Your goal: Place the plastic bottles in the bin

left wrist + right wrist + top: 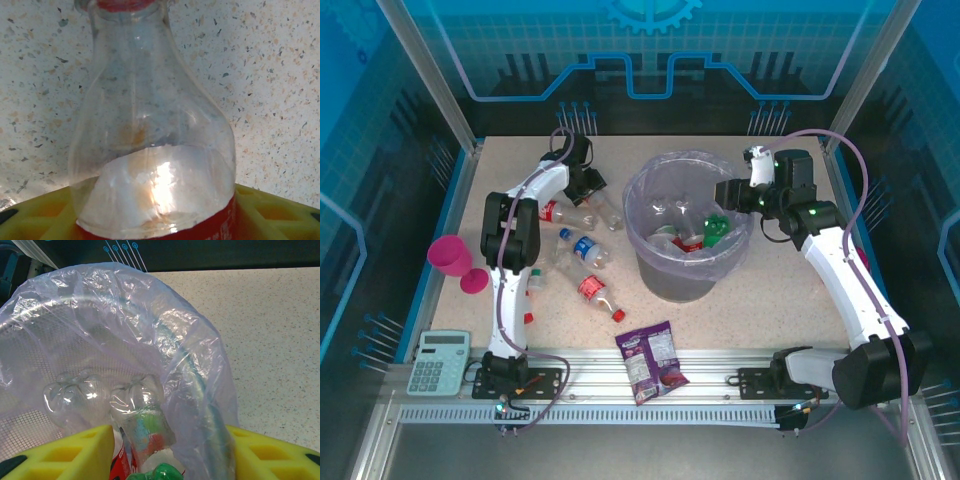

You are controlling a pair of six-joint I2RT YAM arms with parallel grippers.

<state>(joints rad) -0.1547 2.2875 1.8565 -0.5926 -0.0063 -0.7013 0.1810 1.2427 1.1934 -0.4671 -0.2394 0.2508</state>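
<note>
- Overhead, top external view: the bin (pixel 650 278) stands at centre frame with its lavender liner folded over the rim. Bottles already lie inside it, with a green bottle (pixel 717 228) at its right side.
- Same view: the left gripper (pixel 586 188) sits at upper left of the bin, down over a cluster of bottles (pixel 572 214) on the table (pixel 790 320). A blue-labelled bottle (pixel 586 249) and a red-labelled bottle (pixel 594 290) lie lower in the frame.
- Same view, room: bare table runs from the cluster to the bin's left rim. The lift should clear that rim before crossing. The right gripper (pixel 728 193) hangs over the right rim, so the left half of the opening looks the freer. The pink cup (pixel 450 255), calculator (pixel 438 362) and snack packet (pixel 655 360) lie well apart from that path.
- Left wrist view: a red-capped bottle (pixel 150 125) has its cap at the top edge and its red label at the bottom. The yellow fingers (pixel 35 217) flank its body, and whether they press it cannot be told. Best taken squarely on the labelled part, since the thin clear wall may buckle or slip.
- Right wrist view: the right gripper (pixel 170 455) looks down into the bin (pixel 210 390). Its jaws stand apart, with a green piece low between them. That piece is lying in the bin, not held. Speckled table at right is free.
</note>
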